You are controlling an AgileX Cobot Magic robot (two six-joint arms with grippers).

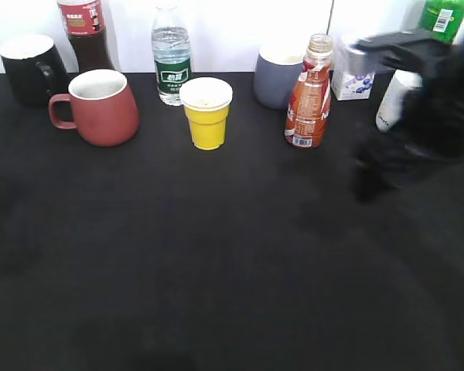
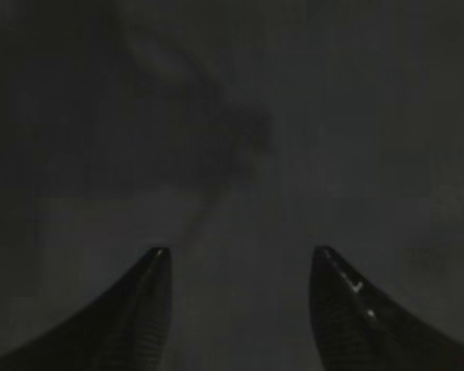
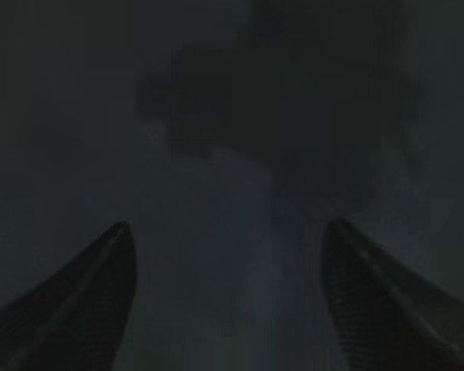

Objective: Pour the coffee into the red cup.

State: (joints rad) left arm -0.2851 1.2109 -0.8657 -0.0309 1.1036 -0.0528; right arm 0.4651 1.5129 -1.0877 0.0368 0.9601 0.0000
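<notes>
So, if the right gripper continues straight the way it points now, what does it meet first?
Probably only the black tabletop: between the open fingers of the right gripper the wrist view shows just dark surface, no object. Depth is unclear in that dim picture.

Right arm (image 1: 417, 108) a motion-blurred dark mass hiding a white mug (image 1: 392, 97), red-label bottle (image 1: 85, 31) cropped at top, both wrist views murky

Small curvy coffee bottle (image 1: 308, 97), brown-orange and white label, dark liquid, upright, uncapped, just left of the blurred right arm, brick-red mug (image 1: 99, 107), white inside, handle pointing left, upright, well left of it
</notes>
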